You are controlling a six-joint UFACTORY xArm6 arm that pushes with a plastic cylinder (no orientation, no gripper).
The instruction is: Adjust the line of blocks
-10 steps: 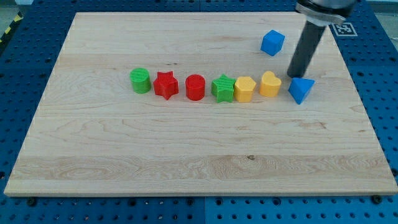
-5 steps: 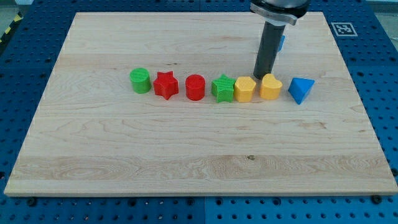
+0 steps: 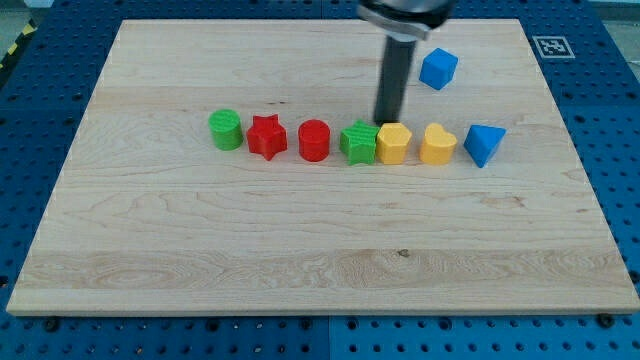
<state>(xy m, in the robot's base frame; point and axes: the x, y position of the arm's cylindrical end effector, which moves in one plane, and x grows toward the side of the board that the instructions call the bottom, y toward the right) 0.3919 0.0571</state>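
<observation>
A row of blocks lies across the board's middle: a green cylinder (image 3: 226, 130), a red star (image 3: 266, 136), a red cylinder (image 3: 314, 140), a green star (image 3: 358, 142), a yellow hexagon (image 3: 394, 143), a yellow heart (image 3: 437, 144) and a blue triangular block (image 3: 484, 144). A blue cube (image 3: 438, 68) sits apart, toward the view's top right. My tip (image 3: 385, 122) is just above the row, at the top edge of the yellow hexagon, between it and the green star.
The wooden board (image 3: 180, 260) rests on a blue perforated table. A black-and-white marker (image 3: 553, 46) is at the board's top right corner.
My tip has moved left along the top of the row, from beside the blue triangular block to above the yellow hexagon. The yellow heart has shifted slightly down and right.
</observation>
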